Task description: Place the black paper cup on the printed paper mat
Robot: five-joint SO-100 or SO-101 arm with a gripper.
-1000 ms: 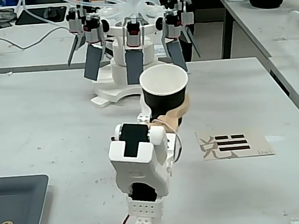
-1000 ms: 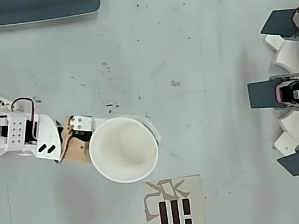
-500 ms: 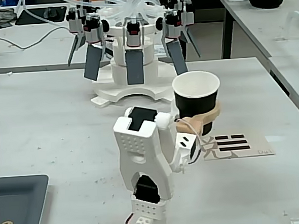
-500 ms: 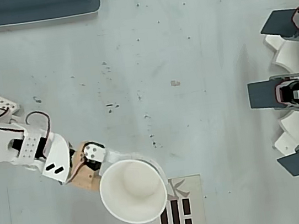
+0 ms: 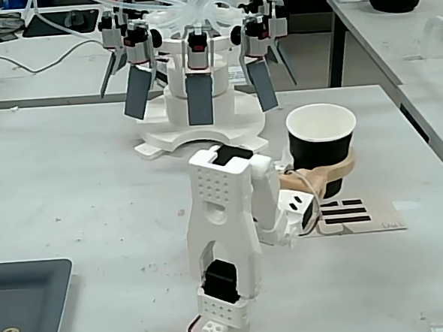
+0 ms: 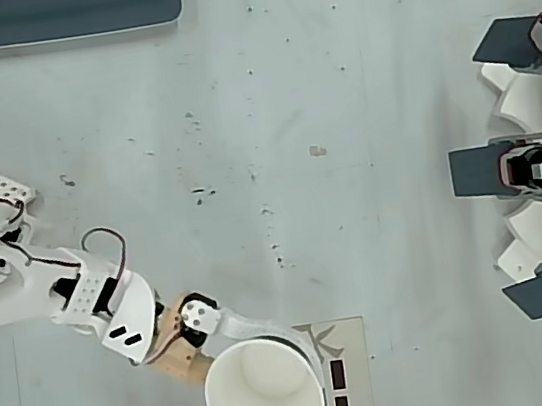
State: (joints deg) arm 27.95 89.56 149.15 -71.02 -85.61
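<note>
Arm bent low, reaching right in fixed view; claw [image 5: 340, 168] clamped on load.

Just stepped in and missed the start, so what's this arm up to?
A single white arm has its pincer closed around the black paper cup, which is upright with its open mouth showing white in the overhead view. The cup is over the near end of the printed paper mat; it is held clear of it. A dark tray sits apart, unused.

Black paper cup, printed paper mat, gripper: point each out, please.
black paper cup [image 5: 322, 146], fixed view, on its black outer wall.
printed paper mat [image 5: 350, 214], fixed view, on its black bars.
gripper [image 5: 340, 168], fixed view, on the tan jaw around the cup.
</note>
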